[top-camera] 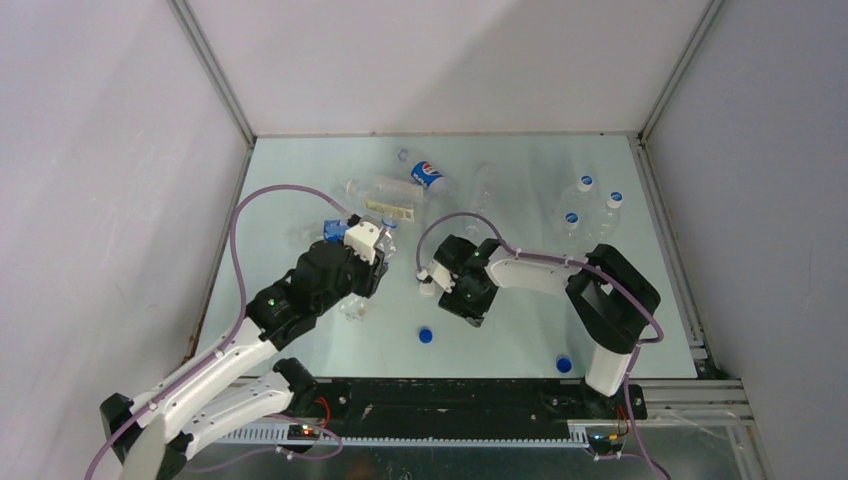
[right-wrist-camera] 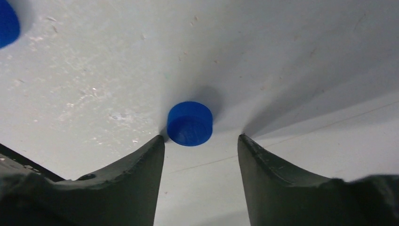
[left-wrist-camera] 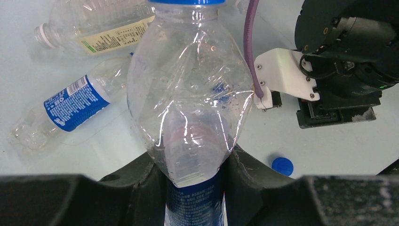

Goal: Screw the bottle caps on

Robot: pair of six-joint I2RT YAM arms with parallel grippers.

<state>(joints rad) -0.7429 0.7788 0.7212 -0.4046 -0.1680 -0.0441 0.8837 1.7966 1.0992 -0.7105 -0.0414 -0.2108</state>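
on the left, the left gripper (left-wrist-camera: 190,165) is shut tight around a clear bottle (left-wrist-camera: 188,94). a blue cap (left-wrist-camera: 186,2) sits on top of it, but the picture cuts it off. so i cannot tell if it is screwed down all the way.

behind it, more bottles lie on their sides on the tabletop (top-camera: 520,330). there is a blue-label bottle (left-wrist-camera: 70,103). there is a pale-label bottle (left-wrist-camera: 108,30) with something white at its mouth, maybe a cap. further back is a logo bottle (top-camera: 428,176). i think these need caps, or at least a check.

in the middle, the right gripper (right-wrist-camera: 201,140) is wide open and points down at the tabletop. a small blue cap (right-wrist-camera: 189,123) lies just past the tips of its fingers and is not pinched yet. from above, this cap is hidden under the gripper. two loose blue caps (top-camera: 426,335) lie nearer the front.

on the right, three standing bottles (top-camera: 586,192) have blue caps on, so those look done. the job looks about half done. the clear bottles at the back are faint and hard to make out.
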